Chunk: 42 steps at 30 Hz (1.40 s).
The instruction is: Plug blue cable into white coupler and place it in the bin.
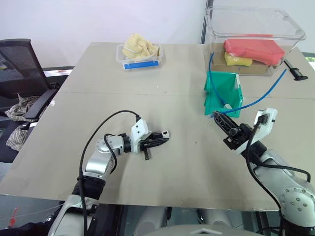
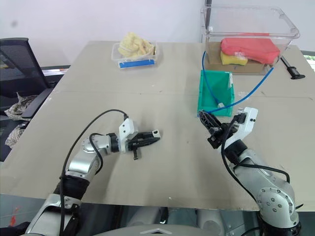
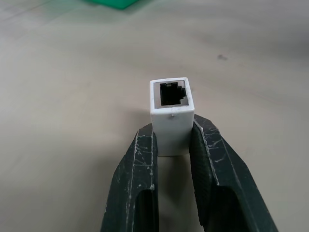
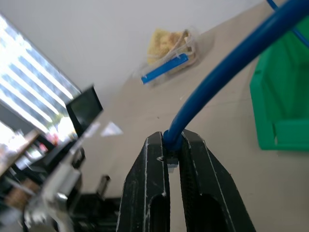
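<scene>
Left gripper (image 1: 160, 137) at lower centre pinches white coupler (image 3: 171, 113), socket facing away from fingers; right gripper (image 4: 171, 145) clamps blue cable (image 1: 256, 101), cable running up-right past bin (image 1: 231, 81)

Bare table (image 1: 187, 162) is seen between the bin (image 1: 222, 93) and the left gripper. Behind the bin a clear tub (image 1: 251, 42) is set close; the cable (image 1: 266, 93) is draped over the bin's far side.
</scene>
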### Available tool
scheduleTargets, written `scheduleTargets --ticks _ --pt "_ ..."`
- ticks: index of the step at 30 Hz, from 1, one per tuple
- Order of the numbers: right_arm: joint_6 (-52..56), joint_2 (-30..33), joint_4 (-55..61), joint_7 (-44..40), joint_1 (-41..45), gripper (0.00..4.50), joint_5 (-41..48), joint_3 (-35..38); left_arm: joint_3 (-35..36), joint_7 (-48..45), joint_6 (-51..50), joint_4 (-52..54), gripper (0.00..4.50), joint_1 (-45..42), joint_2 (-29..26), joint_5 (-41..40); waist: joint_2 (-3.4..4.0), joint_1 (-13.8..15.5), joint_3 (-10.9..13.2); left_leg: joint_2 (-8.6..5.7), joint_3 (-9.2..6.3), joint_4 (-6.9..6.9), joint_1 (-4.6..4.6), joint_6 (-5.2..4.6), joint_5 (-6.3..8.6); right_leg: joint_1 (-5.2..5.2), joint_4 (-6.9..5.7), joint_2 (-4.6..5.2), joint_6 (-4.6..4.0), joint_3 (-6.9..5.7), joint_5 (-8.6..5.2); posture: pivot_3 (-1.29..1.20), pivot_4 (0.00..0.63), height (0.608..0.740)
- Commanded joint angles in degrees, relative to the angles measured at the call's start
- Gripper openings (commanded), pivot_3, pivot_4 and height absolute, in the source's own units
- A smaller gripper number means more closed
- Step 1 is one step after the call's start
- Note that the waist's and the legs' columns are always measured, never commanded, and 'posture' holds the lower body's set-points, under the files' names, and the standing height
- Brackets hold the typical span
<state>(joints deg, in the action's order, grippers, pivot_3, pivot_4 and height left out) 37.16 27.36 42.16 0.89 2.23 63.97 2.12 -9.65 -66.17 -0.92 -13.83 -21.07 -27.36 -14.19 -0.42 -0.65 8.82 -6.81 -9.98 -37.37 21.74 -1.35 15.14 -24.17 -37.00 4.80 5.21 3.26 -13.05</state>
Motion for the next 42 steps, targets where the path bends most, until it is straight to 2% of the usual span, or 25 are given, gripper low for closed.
scheduleTargets --ticks 1,7,16,27,42 --pt "2.23 6.47 1.28 -8.24 4.38 0.00 -6.42 -3.54 -2.17 -3.22 3.29 -2.07 0.31 -4.83 1.79 0.95 -0.01 -0.01 0.00 0.00 0.00 -0.01 0.00 0.00 0.00 0.01 0.00 0.00 0.00 -0.01 0.00 0.00 0.150 0.740" --pt "-0.70 14.59 -9.65 -26.01 13.43 0.00 -19.38 -9.65 -8.44 -4.88 9.59 -14.41 0.31 -15.94 9.41 7.31 -0.11 0.03 -0.02 -0.02 -0.03 -0.08 0.01 0.00 0.00 0.15 0.11 0.03 0.01 -0.14 0.00 0.00 0.150 0.740" --pt "-4.27 17.55 -21.26 -41.71 19.84 0.00 -32.38 -15.21 -9.88 -4.73 14.38 -23.36 0.31 -20.74 13.97 10.61 -0.15 -0.15 0.00 0.02 -0.01 -0.08 0.16 0.00 -0.01 -0.02 0.17 0.03 0.03 -0.12 0.02 0.00 0.150 0.740" --pt "-2.17 15.55 -23.29 -47.81 19.92 0.00 -35.56 -14.68 -10.12 -3.98 15.29 -22.72 0.31 -19.77 14.22 12.50 -0.16 0.02 0.00 -0.02 -0.05 -0.13 0.16 0.00 -0.01 -0.01 0.11 0.09 0.04 -0.15 0.02 0.00 0.150 0.740" --pt "-6.33 15.95 -30.24 -55.31 22.02 0.00 -45.74 -19.86 -10.04 -4.21 16.39 -21.97 0.31 -19.19 14.16 12.68 -0.22 -0.02 -0.08 -0.02 -0.04 -0.15 0.12 0.00 -0.01 0.02 0.07 0.09 0.05 -0.15 0.03 0.00 0.150 0.740"
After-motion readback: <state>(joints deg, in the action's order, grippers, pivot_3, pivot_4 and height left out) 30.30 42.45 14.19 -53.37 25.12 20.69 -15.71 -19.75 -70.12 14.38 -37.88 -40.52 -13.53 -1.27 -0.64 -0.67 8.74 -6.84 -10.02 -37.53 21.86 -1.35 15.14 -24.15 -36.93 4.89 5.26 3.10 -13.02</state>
